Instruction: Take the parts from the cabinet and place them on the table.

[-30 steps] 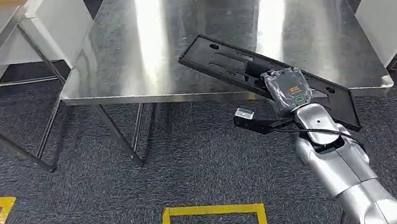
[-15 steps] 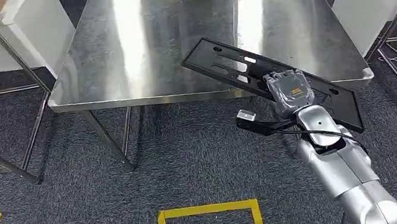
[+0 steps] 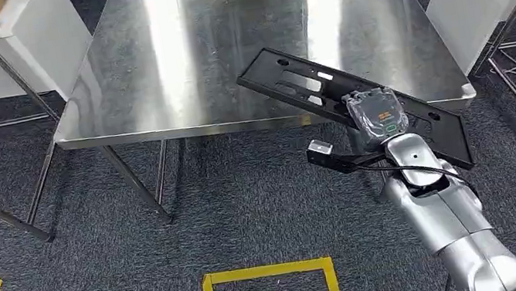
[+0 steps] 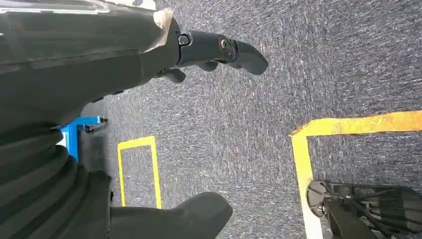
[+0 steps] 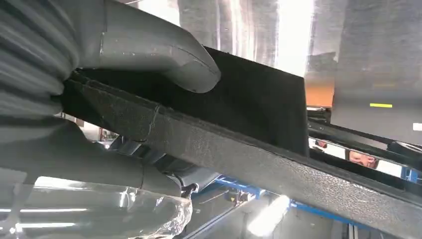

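1. Right hand [image 3: 378, 117] grips long flat black slotted plastic panel [image 3: 309, 90], fingers clamped on its edge.
2. Panel tilts over near edge of steel desk [image 3: 149, 69], probably not touching.
3. Left hand [image 4: 99, 64] hangs over carpet, fingers loosely apart, empty.

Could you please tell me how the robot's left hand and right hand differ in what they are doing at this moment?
The right hand grips a long black slotted part, while the left hand holds nothing. The right hand is raised at the near edge of the steel table; the left hand hangs over grey carpet with yellow floor lines.
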Motion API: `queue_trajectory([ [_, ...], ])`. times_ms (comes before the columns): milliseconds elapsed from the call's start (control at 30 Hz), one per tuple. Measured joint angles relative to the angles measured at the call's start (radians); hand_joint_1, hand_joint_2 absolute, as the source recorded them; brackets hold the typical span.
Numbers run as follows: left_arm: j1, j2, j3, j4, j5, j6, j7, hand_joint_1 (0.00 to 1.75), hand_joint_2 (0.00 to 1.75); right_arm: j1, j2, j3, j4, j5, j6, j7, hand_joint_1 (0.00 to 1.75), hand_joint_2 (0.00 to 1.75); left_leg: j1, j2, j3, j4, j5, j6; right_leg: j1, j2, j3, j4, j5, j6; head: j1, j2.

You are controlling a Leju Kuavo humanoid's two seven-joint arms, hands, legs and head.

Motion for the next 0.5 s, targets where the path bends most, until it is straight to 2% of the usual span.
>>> queue_trajectory([
  [67,0.000,0.000,0.000,0.000,0.000,0.000,0.000,0.00,1.75,-0.001,0.000,0.000,0.002,0.000,0.000,0.000,1.75,1.75,0.000,0.000,0.000,0.000,-0.001,-0.004,0.000,0.000,0.000,0.000,0.000,0.000,0.000,0.000],
  [200,0.000,0.000,0.000,0.000,0.000,0.000,0.000,0.00,1.75,-0.003,0.001,0.000,0.005,0.000,0.000,0.000,1.75,1.75,-0.005,0.000,0.000,0.001,-0.001,-0.004,-0.001,0.000,0.000,0.000,0.000,0.000,0.000,0.000],
  [233,0.000,0.003,0.000,0.000,0.000,0.000,0.000,0.00,1.75,-0.002,0.005,0.000,0.005,-0.001,0.000,0.000,1.75,1.75,-0.012,0.000,0.001,-0.002,-0.008,0.013,-0.017,-0.002,0.008,-0.005,0.014,0.011,-0.001,0.000],
  [267,0.001,0.004,0.000,0.000,0.000,0.000,0.000,0.00,1.75,-0.002,0.004,0.000,0.008,-0.002,0.000,-0.002,1.75,1.75,-0.014,0.001,-0.002,-0.024,-0.007,0.027,-0.006,-0.001,0.008,0.023,0.037,0.033,0.002,0.000],
  [300,0.002,-0.001,0.000,0.000,0.000,0.000,-0.001,0.00,1.75,-0.003,0.005,0.000,0.008,-0.005,0.000,-0.005,1.75,1.75,-0.014,0.000,0.023,-0.041,-0.003,0.039,-0.006,-0.002,0.008,0.017,0.040,0.041,-0.005,0.000],
  [333,0.002,0.000,0.000,0.000,0.000,0.000,-0.004,0.00,1.75,-0.008,0.005,0.000,0.013,-0.009,0.000,-0.011,1.75,1.75,-0.006,0.004,0.040,-0.054,0.003,0.045,-0.010,-0.001,-0.004,0.039,0.016,0.036,0.000,0.000],
  [367,0.002,-0.002,0.000,0.000,-0.001,0.000,-0.007,0.00,1.75,-0.017,0.006,0.000,0.018,-0.012,0.000,-0.017,1.75,1.75,-0.005,0.005,0.047,-0.054,0.006,0.049,-0.008,0.000,-0.024,0.080,-0.010,0.027,0.000,0.000],
  [400,0.001,0.001,0.000,0.000,-0.003,0.000,-0.008,0.00,1.75,-0.023,0.011,0.003,0.023,-0.014,-0.002,-0.023,1.75,1.75,-0.002,0.007,0.046,-0.054,0.008,0.047,-0.011,0.000,-0.064,0.159,-0.050,0.010,0.002,0.000],
  [433,0.001,0.000,0.000,0.000,-0.003,0.000,-0.010,0.00,1.75,-0.024,0.012,0.004,0.027,-0.014,-0.003,-0.023,1.75,1.75,-0.001,0.008,0.046,-0.054,0.009,0.045,-0.012,0.001,-0.101,0.235,-0.082,0.014,0.001,0.000],
  [467,0.001,-0.001,0.000,0.000,-0.006,0.000,-0.010,0.00,1.75,-0.022,0.012,0.006,0.033,-0.014,-0.003,-0.023,1.75,1.75,0.001,0.008,0.045,-0.052,0.010,0.041,-0.015,0.000,-0.132,0.297,-0.100,0.027,0.001,0.000],
  [500,0.003,-0.002,0.000,0.000,-0.011,0.000,-0.010,0.00,1.75,-0.018,0.012,0.008,0.039,-0.014,-0.003,-0.021,1.75,1.75,0.005,0.007,0.046,-0.051,0.009,0.035,-0.021,0.000,-0.142,0.308,-0.100,0.038,0.002,0.000],
])
